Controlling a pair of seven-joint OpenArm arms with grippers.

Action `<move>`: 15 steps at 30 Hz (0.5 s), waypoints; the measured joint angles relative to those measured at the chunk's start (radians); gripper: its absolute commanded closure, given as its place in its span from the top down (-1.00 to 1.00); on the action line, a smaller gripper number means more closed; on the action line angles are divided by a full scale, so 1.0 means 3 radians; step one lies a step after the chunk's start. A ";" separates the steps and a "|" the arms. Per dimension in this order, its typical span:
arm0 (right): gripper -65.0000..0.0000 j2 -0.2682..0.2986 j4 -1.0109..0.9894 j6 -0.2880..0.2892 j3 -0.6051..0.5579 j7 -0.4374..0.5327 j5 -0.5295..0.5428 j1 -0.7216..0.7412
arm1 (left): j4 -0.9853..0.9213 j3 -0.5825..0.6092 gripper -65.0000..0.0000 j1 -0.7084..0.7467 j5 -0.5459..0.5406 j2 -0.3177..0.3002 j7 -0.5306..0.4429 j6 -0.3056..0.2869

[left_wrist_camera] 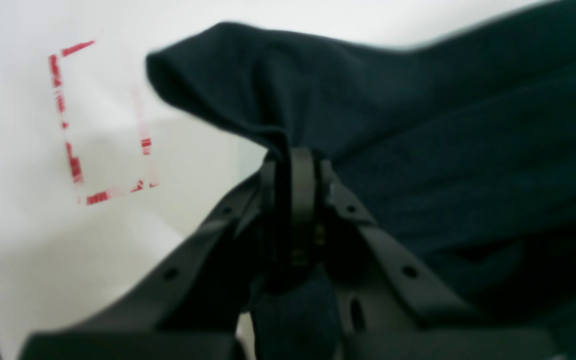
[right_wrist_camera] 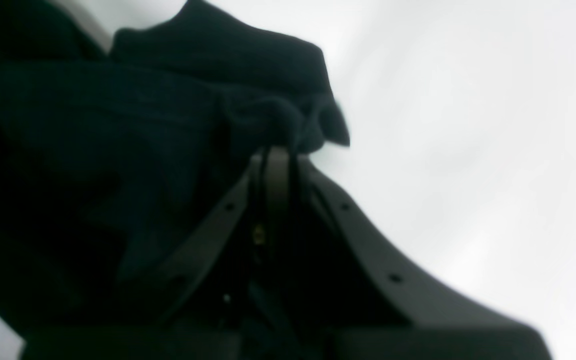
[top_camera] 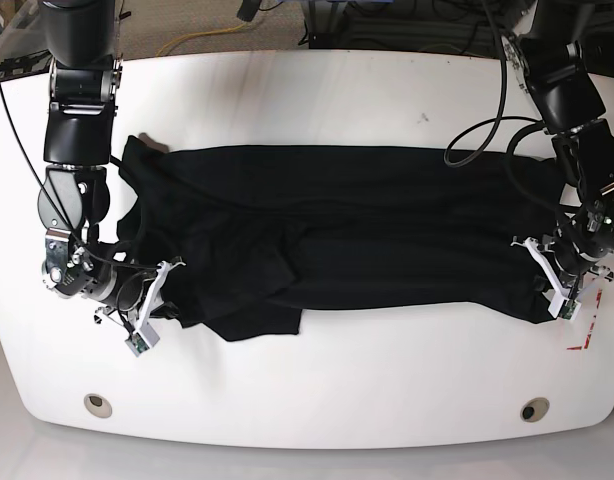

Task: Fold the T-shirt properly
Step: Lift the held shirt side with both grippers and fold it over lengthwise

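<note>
Left gripper [left_wrist_camera: 295, 165] and right gripper [right_wrist_camera: 273, 157] each pinched a bunched edge of the T-shirt [top_camera: 337, 235], which lay stretched across the white table [top_camera: 317, 100] (partly folded). Even, simultaneous lifting would likely keep the fold straight.

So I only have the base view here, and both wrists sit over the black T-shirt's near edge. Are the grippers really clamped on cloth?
Observer: Yes for the left gripper. Its wrist view shows the fingers closed with a fold of the T-shirt pinched between them.
Operator: And the right one?
Observer: The right gripper is also shut on a bunched fold of cloth, seen in its own wrist view.
Operator: Anything on the table near the left arm that I should note?
Observer: The left wrist view shows a red rectangle outline marked on the white table, beside the held cloth and not covered by it.
</note>
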 measured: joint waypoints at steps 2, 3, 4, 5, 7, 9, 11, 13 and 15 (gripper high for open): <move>-1.00 -0.0042 0.0178 -0.0003 0.0224 -0.0123 0.0019 -0.0088 | 0.0188 0.0003 -0.99 0.0121 -0.0067 0.0000 0.0000 0.0000; -1.00 -0.0042 0.0238 0.0006 0.0296 -0.0151 0.0031 -0.0123 | 0.0252 0.0003 -0.99 0.0170 -0.0104 -0.0003 0.0001 -0.0005; -1.00 -0.0065 0.0338 -0.0001 0.0407 -0.0235 0.0022 -0.0172 | 0.0340 0.0003 -0.99 0.0245 -0.0122 -0.0004 -0.0003 -0.0001; -1.00 -0.0074 0.0426 -0.0019 0.0506 -0.0287 0.0008 -0.0215 | 0.0399 0.0004 -0.99 0.0306 -0.0121 -0.0001 0.0000 -0.0004; -1.00 -0.0093 0.0590 -0.0022 0.0615 -0.0415 -0.0003 -0.0314 | 0.0463 0.0008 -0.99 0.0407 -0.0136 0.0000 0.0001 -0.0004; -1.00 -0.0126 0.0839 -0.0025 0.0717 -0.0504 -0.0004 -0.0484 | 0.0519 -0.0019 -0.99 0.0519 -0.0135 0.0011 0.0004 -0.0019; -1.00 -0.0154 0.1020 -0.0014 0.0755 -0.0534 0.0008 -0.0601 | 0.0566 -0.0114 -0.99 0.0599 -0.0164 0.0013 0.0005 -0.0029; -1.00 -0.0201 0.1171 -0.0014 0.0763 -0.0532 0.0024 -0.0745 | 0.0608 -0.0209 -0.99 0.0679 -0.0149 -0.0001 0.0000 -0.0024; -1.00 -0.0237 0.1240 -0.0011 0.0763 -0.0535 0.0034 -0.0858 | 0.0610 -0.0229 -0.99 0.0696 -0.0103 -0.0017 0.0031 -0.0019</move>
